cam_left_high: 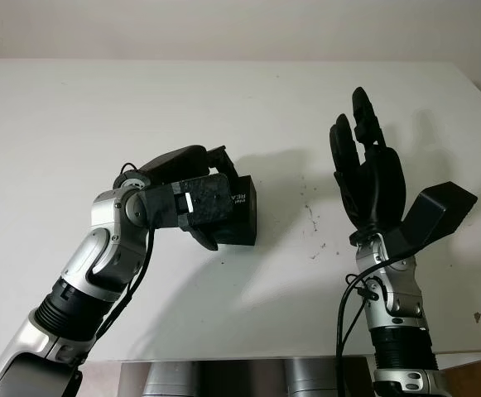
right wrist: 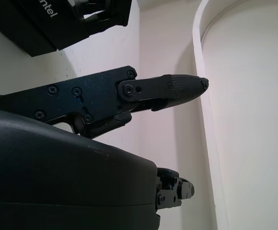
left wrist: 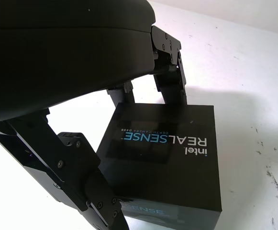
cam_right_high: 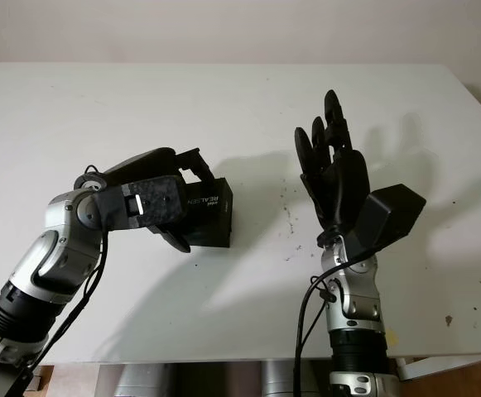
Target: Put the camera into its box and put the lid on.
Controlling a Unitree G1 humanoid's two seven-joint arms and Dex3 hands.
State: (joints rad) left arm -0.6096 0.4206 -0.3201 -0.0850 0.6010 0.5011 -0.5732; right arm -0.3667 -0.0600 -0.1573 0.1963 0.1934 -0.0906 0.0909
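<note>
The left hand [cam_left_high: 203, 198] is clamped on the black box [cam_left_high: 236, 213], fingers on two opposite sides of it. From the left wrist view, two fingers [left wrist: 170, 72] press the far edge of the lid [left wrist: 165, 143] while the thumb [left wrist: 88, 191] hooks the near edge, so the box is squeezed between them. The printed lid faces up toward the wrist and sits flush on the body, so the box looks already closed; whether the camera is inside cannot be told, since nothing of it shows through the lid. The grip across the lid's edges suits pressing the lid home or steadying the box, since it holds top and body together at once.

The box's underside rests on the white table [cam_left_high: 74, 124], directly under the palm, with the forearm coming in low from the robot's side. Nothing else lies close around the hand.

Well off to that hand's right, the right hand [cam_left_high: 368, 178] is raised off the table with its fingers pointing up and away from the robot, open and holding nothing. It is apart from the box and plays no part in the grip; it appears to be kept clear so the left hand has room. Small dark specks mark the table between the two hands.
</note>
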